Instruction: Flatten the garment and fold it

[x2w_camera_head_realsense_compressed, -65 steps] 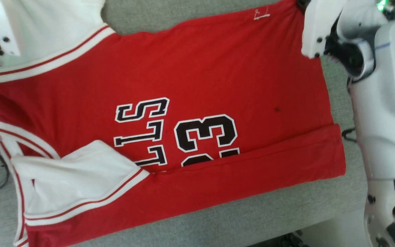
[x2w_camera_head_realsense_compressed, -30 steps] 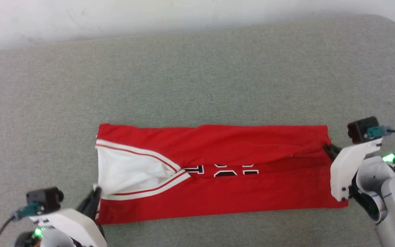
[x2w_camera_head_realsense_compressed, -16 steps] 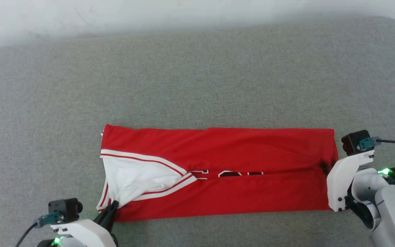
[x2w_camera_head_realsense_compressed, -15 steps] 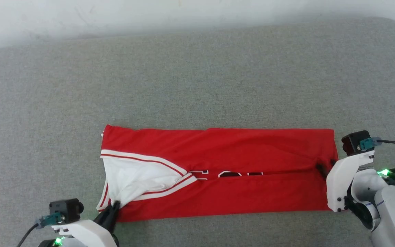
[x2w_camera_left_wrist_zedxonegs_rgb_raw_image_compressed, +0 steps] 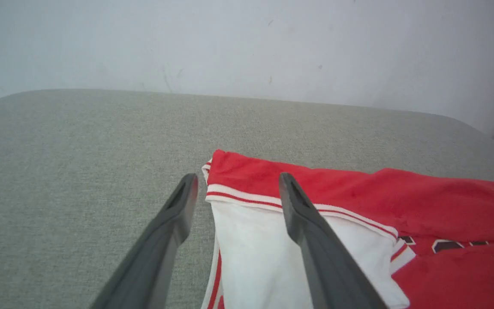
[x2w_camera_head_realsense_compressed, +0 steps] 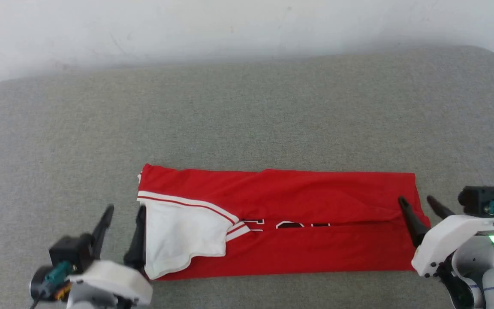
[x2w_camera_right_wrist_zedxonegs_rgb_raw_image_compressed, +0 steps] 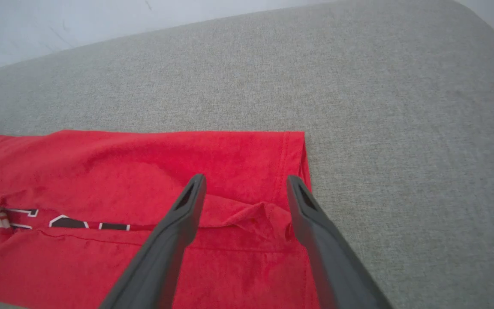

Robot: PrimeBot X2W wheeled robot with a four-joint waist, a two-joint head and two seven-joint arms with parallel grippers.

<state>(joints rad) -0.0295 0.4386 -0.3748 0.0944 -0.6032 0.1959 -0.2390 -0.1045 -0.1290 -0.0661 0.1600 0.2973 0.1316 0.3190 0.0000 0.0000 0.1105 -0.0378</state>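
One wide grey padded surface (x2w_camera_head_realsense_compressed: 247,111) carries a red shirt (x2w_camera_head_realsense_compressed: 315,249), folded into a long band that runs left to right across its near half. A white sleeve (x2w_camera_head_realsense_compressed: 182,240) lies on top at the band's left end. The left gripper (x2w_camera_head_realsense_compressed: 126,209), fingers spread and empty, straddles the sleeve's left edge. The right gripper (x2w_camera_head_realsense_compressed: 415,199), also spread and empty, sits over the right hem. Black lettering (x2w_camera_head_realsense_compressed: 290,225) peeks from the middle fold.

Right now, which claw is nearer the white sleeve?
Left. The left claw stands open right beside the white sleeve, one finger at its edge; the right claw is open at the opposite end of the garment.
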